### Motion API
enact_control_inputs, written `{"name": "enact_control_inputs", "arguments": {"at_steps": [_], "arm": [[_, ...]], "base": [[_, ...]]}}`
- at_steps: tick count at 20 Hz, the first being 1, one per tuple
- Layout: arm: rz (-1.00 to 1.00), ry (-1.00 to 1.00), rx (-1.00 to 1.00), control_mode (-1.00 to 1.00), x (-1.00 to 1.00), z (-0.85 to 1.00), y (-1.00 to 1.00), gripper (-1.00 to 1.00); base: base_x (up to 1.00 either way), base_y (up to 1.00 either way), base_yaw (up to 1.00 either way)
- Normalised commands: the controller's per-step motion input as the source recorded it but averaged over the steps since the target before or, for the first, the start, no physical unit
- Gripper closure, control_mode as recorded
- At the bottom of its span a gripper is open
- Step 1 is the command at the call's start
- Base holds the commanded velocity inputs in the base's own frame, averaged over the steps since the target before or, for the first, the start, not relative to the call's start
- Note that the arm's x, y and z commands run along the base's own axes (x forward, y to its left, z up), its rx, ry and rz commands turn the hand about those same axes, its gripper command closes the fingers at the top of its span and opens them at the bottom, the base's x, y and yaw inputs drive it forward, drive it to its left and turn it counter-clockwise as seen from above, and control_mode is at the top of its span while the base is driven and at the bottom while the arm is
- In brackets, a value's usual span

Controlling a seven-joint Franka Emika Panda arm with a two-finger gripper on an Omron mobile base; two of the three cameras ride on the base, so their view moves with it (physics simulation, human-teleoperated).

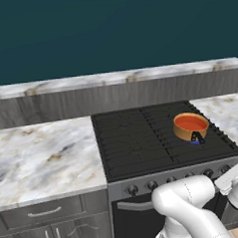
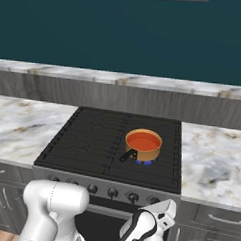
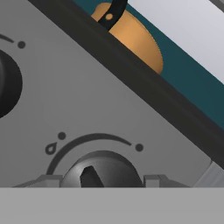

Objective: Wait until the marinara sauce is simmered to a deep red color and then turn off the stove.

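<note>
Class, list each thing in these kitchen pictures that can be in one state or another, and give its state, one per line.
marinara sauce: orange-red, in the pot
pot: upright on the burner
burner: lit, blue flame under the pot
stove: on
knob: right before the tool
tool: open

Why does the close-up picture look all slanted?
Hand view: the camera rolls with the hand, so the grey steel stove front, its dark round knob and the copper-tan pot sit tilted. Base views: level, evenly lit, blue flame under the pot.
</note>
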Motion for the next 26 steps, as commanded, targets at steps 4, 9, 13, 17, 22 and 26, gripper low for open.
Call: {"name": "enact_control_inputs", "arguments": {"at_steps": [4,9,13,17,22,26], "arm": [[0.0,0.0,0.0,-1.0,0.0,0.0,0.0,1.0],[0.0,0.0,0.0,-1.0,0.0,0.0,0.0,1.0],[0.0,0.0,0.0,-1.0,0.0,0.0,0.0,1.0],[0.0,0.0,0.0,-1.0,0.0,0.0,0.0,1.0],[0.0,0.0,0.0,-1.0,0.0,0.0,0.0,1.0],[0.0,0.0,0.0,-1.0,0.0,0.0,0.0,1.0]], "base": [[0.0,0.0,0.0],[0.0,0.0,0.0],[0.0,0.0,0.0],[0.0,0.0,0.0],[0.0,0.0,0.0],[0.0,0.0,0.0]]}}
